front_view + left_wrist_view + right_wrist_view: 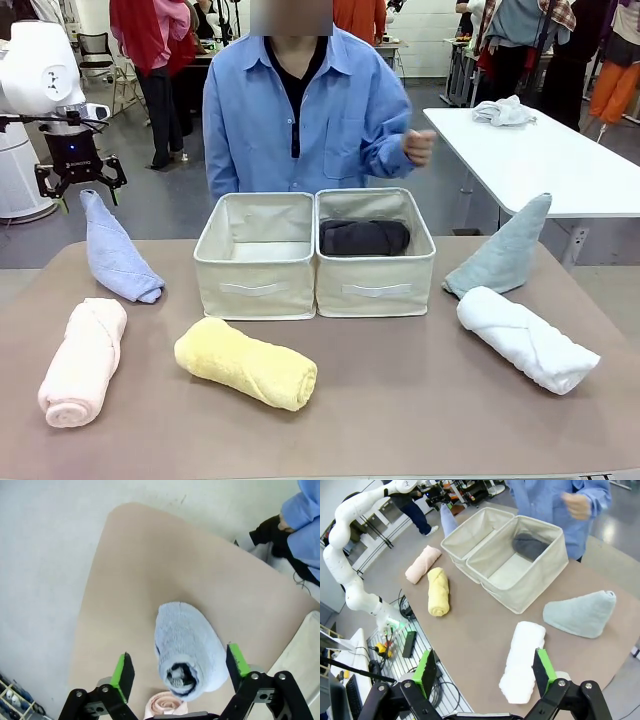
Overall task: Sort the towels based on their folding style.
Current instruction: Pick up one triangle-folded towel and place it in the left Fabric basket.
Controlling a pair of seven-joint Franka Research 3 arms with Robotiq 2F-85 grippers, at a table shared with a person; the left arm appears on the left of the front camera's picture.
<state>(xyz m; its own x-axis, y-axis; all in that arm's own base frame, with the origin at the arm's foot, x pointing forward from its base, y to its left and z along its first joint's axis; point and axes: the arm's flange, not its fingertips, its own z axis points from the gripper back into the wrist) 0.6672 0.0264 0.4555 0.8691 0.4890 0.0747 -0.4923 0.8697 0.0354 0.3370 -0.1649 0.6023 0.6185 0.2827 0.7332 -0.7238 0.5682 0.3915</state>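
I work in a robotics lab: an open hall with a bare grey floor (160,215). A long white worktable (540,150) stands beyond mine, people in street clothes (150,60) stand about farther back, and a metal wire rack of cables and electronics (400,630) sits beside my brown table (480,630).

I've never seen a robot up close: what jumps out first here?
Two beige fabric bins sit centre stage before a person in a blue shirt; the right-hand one holds a charcoal roll. On the left, the left gripper straddles the tip of a lavender-blue cone towel, jaws open.
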